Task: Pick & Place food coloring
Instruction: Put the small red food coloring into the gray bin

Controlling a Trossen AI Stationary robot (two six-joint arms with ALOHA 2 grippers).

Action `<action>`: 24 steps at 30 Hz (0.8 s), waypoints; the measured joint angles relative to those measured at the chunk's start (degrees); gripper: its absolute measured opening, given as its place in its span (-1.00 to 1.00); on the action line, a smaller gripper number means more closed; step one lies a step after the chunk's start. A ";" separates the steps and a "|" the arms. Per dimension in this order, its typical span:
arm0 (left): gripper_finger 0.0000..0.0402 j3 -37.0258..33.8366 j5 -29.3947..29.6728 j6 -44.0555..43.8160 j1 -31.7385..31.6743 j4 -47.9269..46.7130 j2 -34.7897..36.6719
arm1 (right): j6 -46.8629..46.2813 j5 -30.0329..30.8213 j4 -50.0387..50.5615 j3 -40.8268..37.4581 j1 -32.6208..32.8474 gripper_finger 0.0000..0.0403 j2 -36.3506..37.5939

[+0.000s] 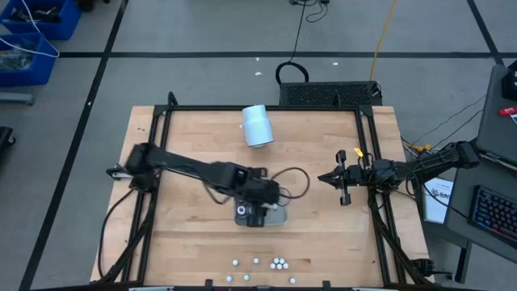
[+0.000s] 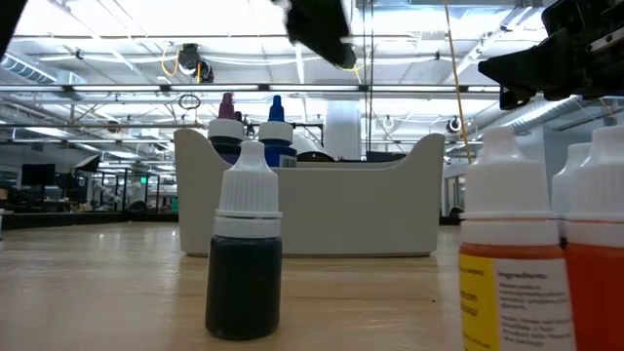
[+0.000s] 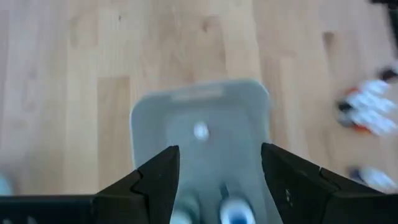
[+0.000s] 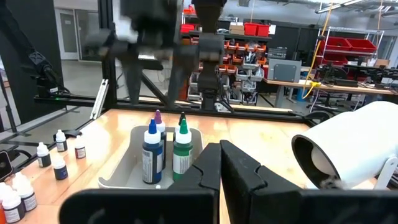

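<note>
My left gripper [image 1: 260, 212] hangs directly over the grey tray [image 3: 249, 99], jaws spread apart with nothing between them. In the left wrist view the tray floor and 2 bottle caps sit just below the open jaws. I read this as a release just made, though I cannot confirm that from here.

In the right wrist view, 4 food coloring bottles [image 4: 164, 148] stand upright in the tray, packed together at one end. My judgement: clustering them there leaves most of the rest of the tray floor free for the next drops.

The remaining food coloring [image 1: 279, 263] is loose on the tabletop [image 1: 194, 137], well away from my left jaws, near the front edge: a scatter of small white caps. They stand upright and about half are bunched together, which should leave little room for the jaws around those caps.

My right gripper [image 1: 343, 179] waits off to the side, jaws together, empty. A pale cylinder [image 1: 258, 125] lies on its side beyond the tray.

Labels: the low view shows an orange-yellow bottle [image 2: 505, 263] with printed text; only a word like "Ingredients" is partly legible. No brand readable. The dark bottle [image 2: 244, 263] shows no label on this side.
</note>
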State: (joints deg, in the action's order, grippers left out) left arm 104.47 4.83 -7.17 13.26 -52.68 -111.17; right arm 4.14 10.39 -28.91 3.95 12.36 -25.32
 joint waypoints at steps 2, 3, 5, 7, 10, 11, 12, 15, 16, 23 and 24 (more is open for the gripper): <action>0.14 0.00 0.25 -1.84 0.71 -4.91 3.09 | 0.00 0.00 0.00 0.00 0.00 -1.00 0.00; 0.14 0.00 0.92 -2.93 1.24 -7.23 4.51 | -0.02 0.00 0.02 0.00 0.00 -1.00 0.00; 0.14 0.00 3.27 -5.26 2.70 -11.99 6.91 | -0.02 0.00 0.02 0.00 0.00 -1.00 0.00; 0.14 0.00 7.19 -7.31 4.79 -15.95 9.00 | -0.02 0.00 0.02 0.00 0.01 -1.00 0.00; 0.14 -0.04 13.80 -7.42 8.55 -17.75 11.82 | -0.35 0.00 0.02 0.00 0.00 -1.00 0.00; 0.14 -0.22 16.27 -7.22 10.06 -17.10 12.96 | -0.42 0.00 0.02 0.01 0.01 -1.00 0.00; 0.14 -0.35 18.52 -7.03 11.54 -16.33 14.09 | -0.42 0.00 0.02 0.02 0.02 -1.00 0.00; 0.14 -1.39 25.43 -7.19 16.26 -14.43 18.18 | -0.42 0.00 0.02 0.00 0.00 -1.00 0.00; 0.14 -2.51 28.33 -7.54 17.75 -14.06 19.91 | -0.42 0.00 0.02 0.00 0.00 -1.00 0.00; 0.14 -24.19 40.25 -13.96 24.63 -2.49 37.80 | -0.44 0.00 0.02 0.00 0.00 -1.00 0.00; 0.14 -28.91 40.69 -15.03 24.88 -1.10 40.72 | -0.44 0.00 0.02 0.00 0.02 -1.00 0.00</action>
State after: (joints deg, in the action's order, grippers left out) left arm 75.56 45.53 -22.20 38.14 -53.78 -70.45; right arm 3.70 10.39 -28.88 3.95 12.38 -25.32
